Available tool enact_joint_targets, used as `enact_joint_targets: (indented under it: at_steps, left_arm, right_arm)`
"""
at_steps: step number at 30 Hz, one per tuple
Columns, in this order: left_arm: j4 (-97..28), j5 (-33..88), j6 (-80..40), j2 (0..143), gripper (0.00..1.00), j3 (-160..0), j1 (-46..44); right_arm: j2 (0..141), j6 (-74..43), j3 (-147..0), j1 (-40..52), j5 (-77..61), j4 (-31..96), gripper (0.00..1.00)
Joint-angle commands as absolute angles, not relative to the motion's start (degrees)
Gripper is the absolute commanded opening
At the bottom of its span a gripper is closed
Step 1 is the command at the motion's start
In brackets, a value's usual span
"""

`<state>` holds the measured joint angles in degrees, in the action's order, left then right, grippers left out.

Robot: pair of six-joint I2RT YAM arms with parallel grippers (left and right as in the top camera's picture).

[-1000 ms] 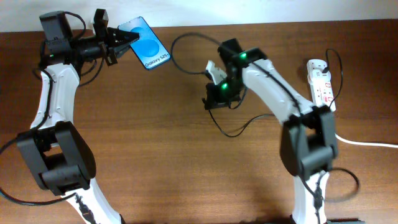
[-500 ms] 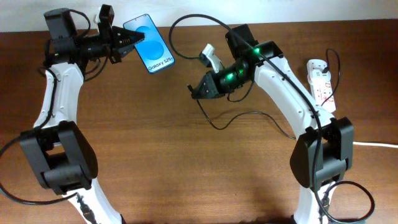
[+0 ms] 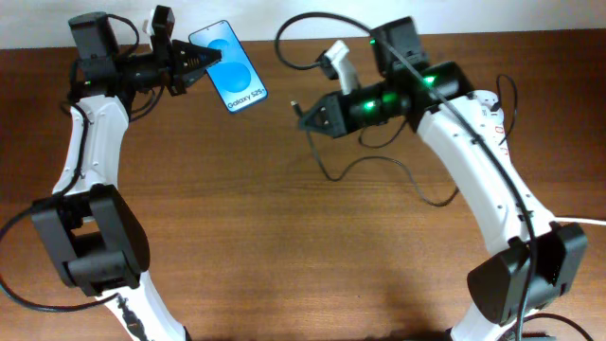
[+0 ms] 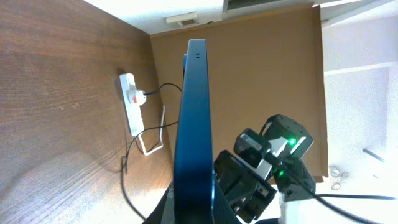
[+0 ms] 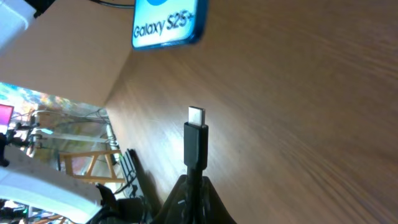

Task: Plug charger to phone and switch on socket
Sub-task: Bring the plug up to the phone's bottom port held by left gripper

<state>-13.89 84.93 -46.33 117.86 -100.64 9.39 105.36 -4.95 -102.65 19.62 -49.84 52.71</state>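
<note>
Brown wood-grain worktop (image 3: 284, 246), both arm bases at the near edge, bare wood between them. Mid-worktop, the right arm reaches left with green lamps lit on its wrist. The right claw (image 3: 305, 117) is clamped narrow on the charger (image 5: 196, 146) just behind the connector (image 5: 196, 116), whose bright metal end sticks out past the fingers. From the claw the thin black cable drops to the wood, lies in loose curves under the right arm, and runs off to the right. A second loop arches up over the arm toward the far edge. The connector is aimed at the phone (image 3: 230, 66) but well short of it, with open wood between. The phone sits far left, blue screen up, its "Galaxy S25+" short edge turned toward the connector. The left claw (image 3: 202, 62) grips the phone by its left long side, fingers closed on the frame; the left wrist view shows it edge-on. The phone is held clear of the wood. The socket (image 4: 131, 102) lies far right, partly hidden by the right arm in the overhead view, with the black cable leading into it. Its white cord (image 3: 582, 220) exits at the right edge. Pale wall (image 3: 284, 14) beyond.
</note>
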Motion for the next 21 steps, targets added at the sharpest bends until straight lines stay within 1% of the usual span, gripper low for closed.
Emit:
enact_joint_targets:
  at_steps: [1, 4, 6, 13, 21]
  left_arm:
    - [-13.56, 85.32, -45.28, 117.75, 0.00, -101.51, 7.20]
    - [-14.00, 83.59, -45.28, 117.75, 0.00, -101.41, 6.28]
    - [-14.06, 83.05, -45.28, 117.80, 0.00, -101.32, 6.20]
    - [-14.22, 82.21, -45.30, 119.39, 0.00, -101.25, 5.43]
    - [-16.56, 84.27, -45.52, 121.82, 0.00, -101.25, 5.41]
  right_arm:
    - [105.82, -13.52, -97.69, 22.06, -50.76, 46.04, 0.04]
    - [105.82, -19.20, -94.00, 22.94, -50.57, 39.72, 0.04]
    - [105.82, -20.25, -92.33, 23.14, -50.57, 37.69, 0.04]
    - [105.82, -19.92, -91.50, 25.06, -48.25, 37.45, 0.04]
    - [105.75, -18.68, -91.50, 26.72, -45.84, 37.39, 0.04]
